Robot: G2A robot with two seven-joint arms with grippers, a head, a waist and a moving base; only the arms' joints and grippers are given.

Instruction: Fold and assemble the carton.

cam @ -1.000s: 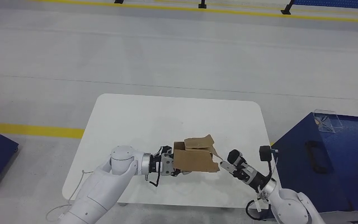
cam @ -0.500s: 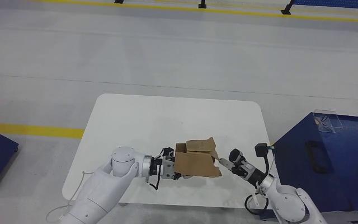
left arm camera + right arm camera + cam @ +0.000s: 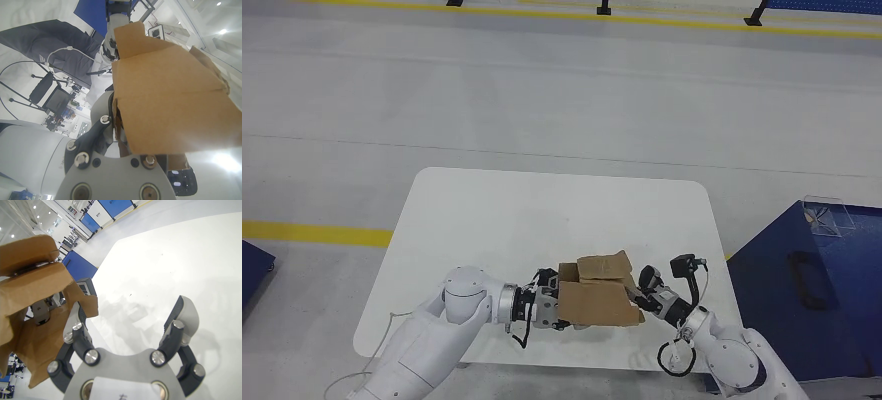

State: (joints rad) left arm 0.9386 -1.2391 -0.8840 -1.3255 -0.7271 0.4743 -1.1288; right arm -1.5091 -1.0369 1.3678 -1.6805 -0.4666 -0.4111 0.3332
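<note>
A: Floor?
B: Pale grey floor (image 3: 542, 90), marked with yellow lines (image 3: 312, 234). A white surface (image 3: 502, 215) is set on it.
A: Surroundings?
B: A blue cabinet (image 3: 812, 300) is placed near its right edge. Blue panels (image 3: 88, 221) and ceiling lights (image 3: 34, 207) are seen beyond.

The carton (image 3: 597, 290) was noted plain brown throughout, darker at cut edges. The table (image 3: 542, 210) was recorded plain white. The right gripper (image 3: 132, 308) was found silver-grey w/ black links & ribbed black pads (image 3: 171, 313). The floor (image 3: 542, 90) was logged pale grey w/ a yellow stripe (image 3: 312, 233); the cabinet (image 3: 812, 290) dk blue.
</note>
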